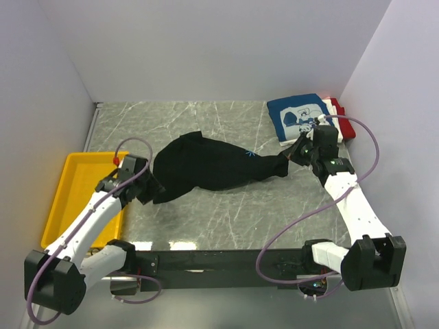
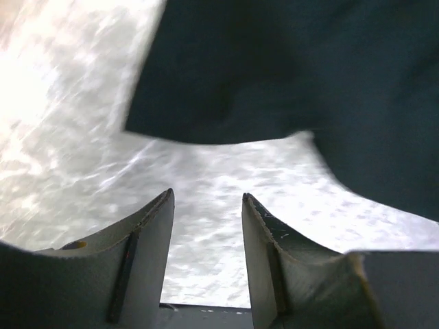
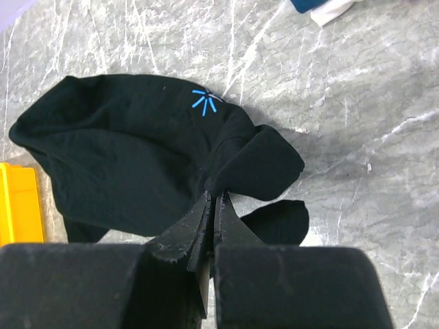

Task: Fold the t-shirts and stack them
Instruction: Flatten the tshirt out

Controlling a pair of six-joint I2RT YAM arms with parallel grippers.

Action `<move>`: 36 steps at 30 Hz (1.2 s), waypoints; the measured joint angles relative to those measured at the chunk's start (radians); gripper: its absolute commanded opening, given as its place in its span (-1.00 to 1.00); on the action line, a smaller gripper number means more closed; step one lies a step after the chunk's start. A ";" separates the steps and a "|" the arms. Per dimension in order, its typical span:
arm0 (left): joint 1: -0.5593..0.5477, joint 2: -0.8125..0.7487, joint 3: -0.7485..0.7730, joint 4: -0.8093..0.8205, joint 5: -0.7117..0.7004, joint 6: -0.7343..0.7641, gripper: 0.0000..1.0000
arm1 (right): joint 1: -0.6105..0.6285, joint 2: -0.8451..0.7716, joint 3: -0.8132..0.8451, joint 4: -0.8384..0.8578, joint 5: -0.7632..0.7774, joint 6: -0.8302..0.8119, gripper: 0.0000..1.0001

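Observation:
The large black t-shirt (image 1: 206, 168) lies crumpled across the middle of the marble table, its blue starburst mark (image 3: 204, 101) facing up. My right gripper (image 3: 215, 195) is shut on a fold at the shirt's right end (image 1: 288, 161) and holds it slightly raised. At the shirt's lower left edge my left gripper (image 2: 206, 199) stands open. Only bare table shows between its fingers, and the black cloth (image 2: 309, 82) lies just beyond the tips. A folded blue t-shirt with a white print (image 1: 298, 118) sits at the back right, with white and red t-shirts (image 1: 346, 125) showing beneath it.
A yellow tray (image 1: 68, 199) lies on the left side of the table next to the left arm. Walls close the table in at the back and on both sides. A purple cable loops from each arm.

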State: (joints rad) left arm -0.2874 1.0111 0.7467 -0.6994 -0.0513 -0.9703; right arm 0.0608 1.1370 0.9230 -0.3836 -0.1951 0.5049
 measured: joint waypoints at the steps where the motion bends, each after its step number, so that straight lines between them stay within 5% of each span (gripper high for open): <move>1: -0.001 -0.008 -0.024 0.003 -0.003 -0.016 0.01 | 0.000 0.005 -0.002 0.006 -0.002 0.000 -1.00; 10: -0.005 -0.010 -0.169 0.027 -0.118 -0.145 0.10 | 0.000 0.031 -0.032 0.041 -0.029 0.003 -1.00; 27: -0.016 0.262 -0.144 0.214 -0.229 -0.172 0.17 | 0.000 0.031 -0.032 0.060 -0.043 0.003 -1.00; 32: -0.032 0.307 -0.123 0.258 -0.247 -0.172 0.03 | 0.000 0.031 -0.032 0.061 -0.047 0.003 -1.00; 36: -0.046 0.348 -0.100 0.279 -0.268 -0.172 -0.27 | 0.000 0.031 -0.032 0.062 -0.051 0.003 -1.00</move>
State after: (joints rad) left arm -0.3336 1.3594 0.6468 -0.4202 -0.3195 -1.1419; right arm 0.0608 1.1683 0.8909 -0.3218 -0.2466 0.5076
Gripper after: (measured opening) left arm 0.431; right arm 0.024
